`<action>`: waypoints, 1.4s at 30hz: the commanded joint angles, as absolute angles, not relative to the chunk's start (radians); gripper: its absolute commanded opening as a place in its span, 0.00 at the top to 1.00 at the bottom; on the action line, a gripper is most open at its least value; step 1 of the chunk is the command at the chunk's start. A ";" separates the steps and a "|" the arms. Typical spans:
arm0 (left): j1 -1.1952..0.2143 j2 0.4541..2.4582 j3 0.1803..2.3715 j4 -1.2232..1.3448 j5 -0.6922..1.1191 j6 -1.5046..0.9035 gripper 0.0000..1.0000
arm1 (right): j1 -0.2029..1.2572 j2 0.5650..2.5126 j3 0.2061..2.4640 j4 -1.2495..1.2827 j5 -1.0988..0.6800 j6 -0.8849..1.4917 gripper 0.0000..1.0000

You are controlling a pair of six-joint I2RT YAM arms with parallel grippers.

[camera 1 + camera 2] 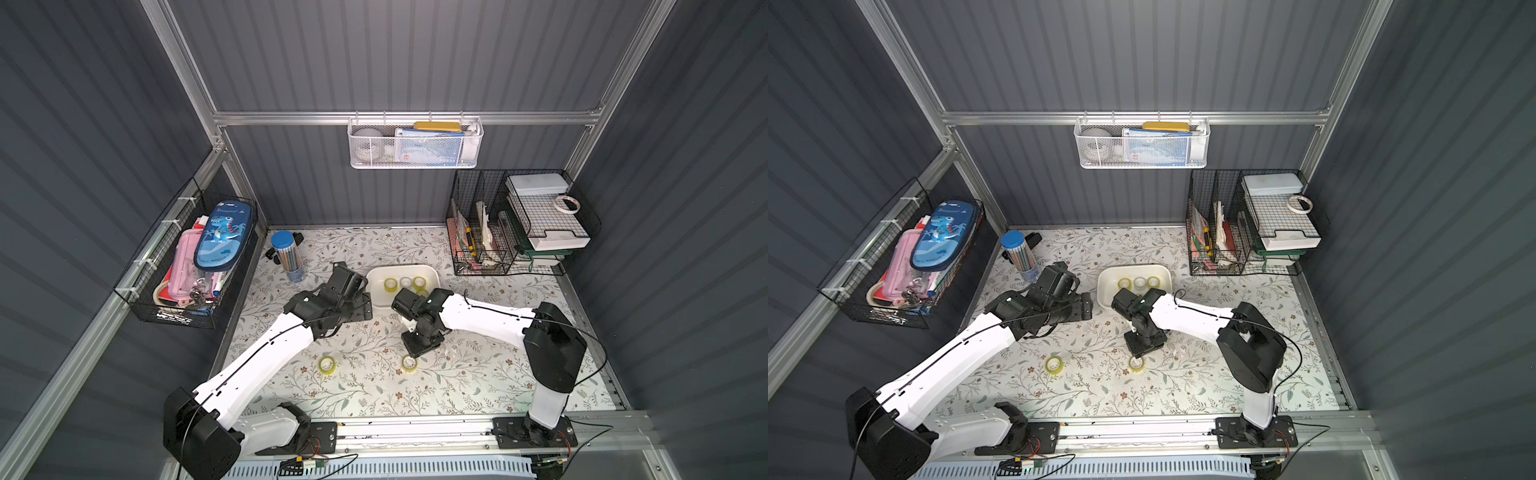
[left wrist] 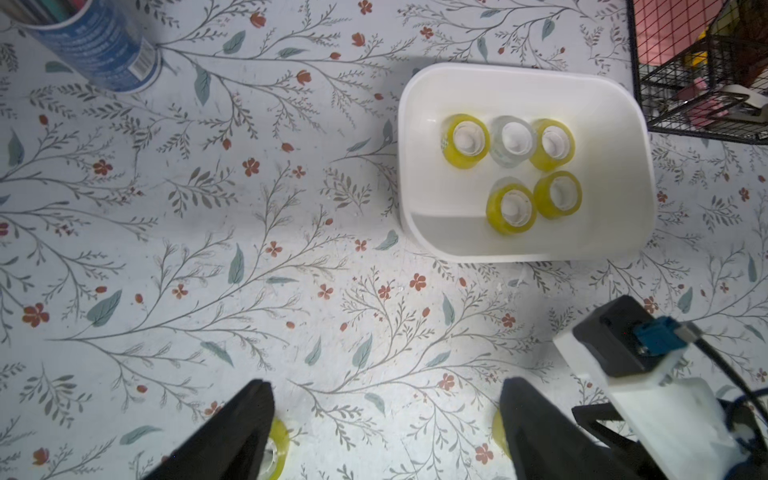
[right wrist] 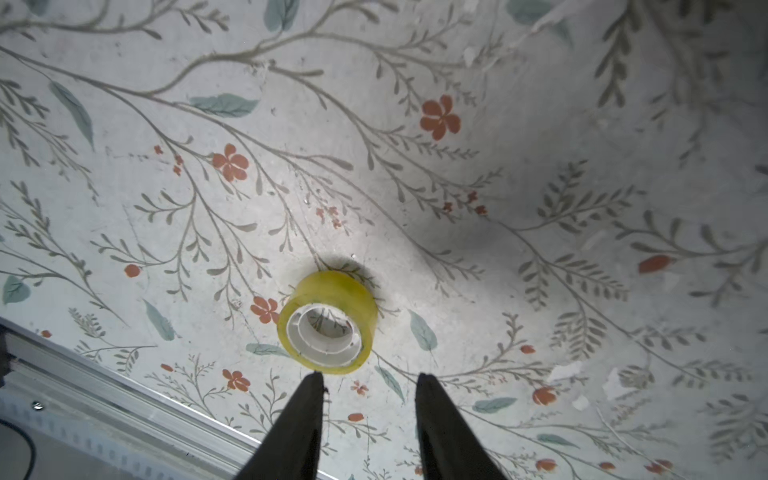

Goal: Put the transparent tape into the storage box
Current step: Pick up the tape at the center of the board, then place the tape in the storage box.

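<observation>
Left gripper (image 2: 386,384): fingers spread wide, nothing between them but the floral table mat (image 2: 208,249). It holds nothing and hangs above the mat by the left near corner of the storage box (image 2: 602,232). The storage box sits mid-table, toward the far side. The left wrist view shows five rolls of transparent tape flat on its floor: four yellow rolls (image 2: 465,141) and one colourless roll (image 2: 513,141). In both top views the right arm's wrist covers the near part of the box. Right gripper (image 3: 370,376): pointed down at the mat, fingers a moderate gap apart, nothing gripped. The right loose roll (image 3: 328,328), yellow with a pale core, lies flat just beyond the fingertips. One tip looks level with its rim, but I cannot tell if they touch. In a top view that roll (image 1: 409,363) lies just on the near side of the gripper. The left loose roll (image 1: 327,364), also yellow, lies flat on the mat, well apart from its mate and beside the left forearm. Both loose rolls lie well nearer than the box.
</observation>
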State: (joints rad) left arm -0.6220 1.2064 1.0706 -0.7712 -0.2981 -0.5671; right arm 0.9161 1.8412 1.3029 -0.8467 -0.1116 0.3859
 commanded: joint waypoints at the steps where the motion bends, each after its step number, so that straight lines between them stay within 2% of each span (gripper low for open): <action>1: -0.617 1.169 1.039 -0.816 -0.317 -0.633 0.08 | 0.931 1.858 1.270 -0.793 -0.097 0.415 0.58; 16: -0.618 1.124 1.007 -0.845 -0.335 -0.665 0.03 | 0.947 1.917 1.218 -0.715 -0.085 0.422 0.61; 18: -0.618 1.126 1.004 -0.847 -0.339 -0.666 0.03 | 0.950 1.917 1.218 -0.720 -0.081 0.420 0.66; 20: -0.618 1.126 1.002 -0.842 -0.349 -0.670 0.02 | 0.949 1.907 1.216 -0.734 -0.069 0.417 0.84; 22: -0.618 1.127 0.998 -0.836 -0.359 -0.670 0.02 | 0.949 1.894 1.222 -0.760 -0.056 0.413 0.95; 25: -0.617 1.125 1.005 -0.838 -0.370 -0.669 0.02 | 0.948 1.861 1.250 -0.824 -0.026 0.403 1.00; 33: -0.618 1.119 1.022 -0.840 -0.389 -0.641 0.01 | 0.869 1.781 1.554 -1.031 0.017 0.338 1.00; 42: -0.617 1.249 1.136 -0.857 -0.406 -0.553 0.01 | 0.769 2.023 1.985 -1.124 0.006 0.235 1.00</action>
